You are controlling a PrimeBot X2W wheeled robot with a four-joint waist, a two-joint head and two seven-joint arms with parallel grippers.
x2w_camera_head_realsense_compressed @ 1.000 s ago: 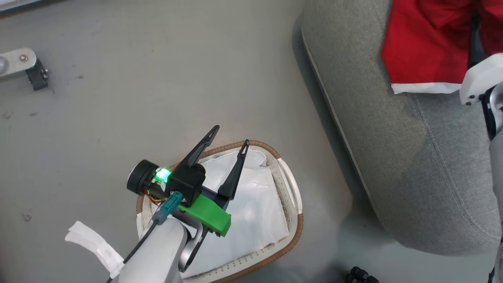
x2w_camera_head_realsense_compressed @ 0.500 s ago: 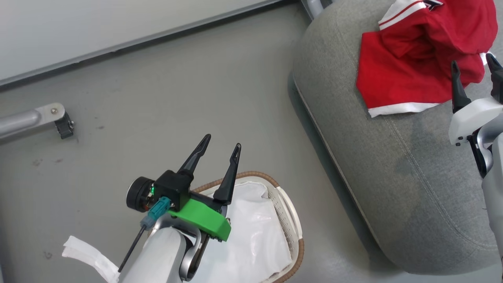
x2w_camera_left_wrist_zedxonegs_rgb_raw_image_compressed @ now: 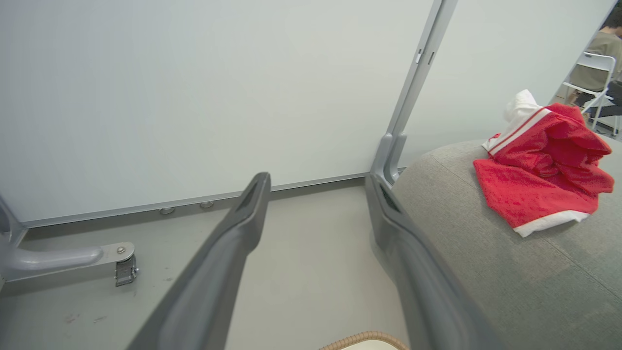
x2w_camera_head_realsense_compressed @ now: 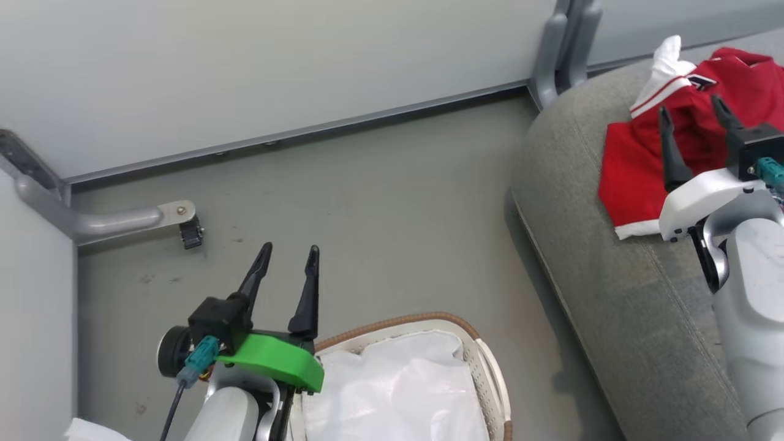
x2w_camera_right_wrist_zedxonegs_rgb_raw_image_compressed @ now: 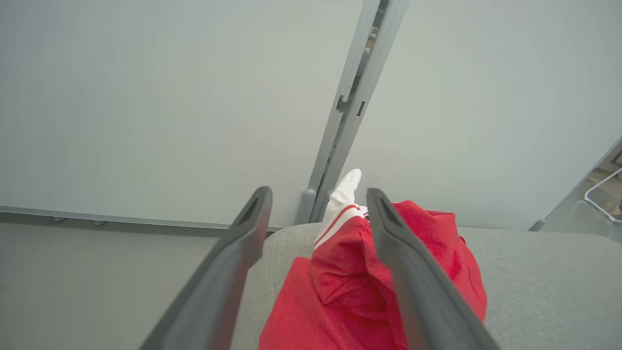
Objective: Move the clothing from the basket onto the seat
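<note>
Head cam tilted up vs. 0.5 s ago; 1 clothing heap (x2w_camera_head_realsense_compressed: 631, 184) on 1 seat (x2w_camera_head_realsense_compressed: 612, 294) lies below R gripper (x2w_camera_head_realsense_compressed: 689, 105), 1 basket (x2w_camera_head_realsense_compressed: 392, 321) behind L gripper (x2w_camera_head_realsense_compressed: 290, 247); both spread, empty.

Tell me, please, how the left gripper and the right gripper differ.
The left gripper has a green mount; the right gripper a white mount. The left hangs above floor beside the basket; the right above the clothing on the seat. Both are open and empty.
</note>
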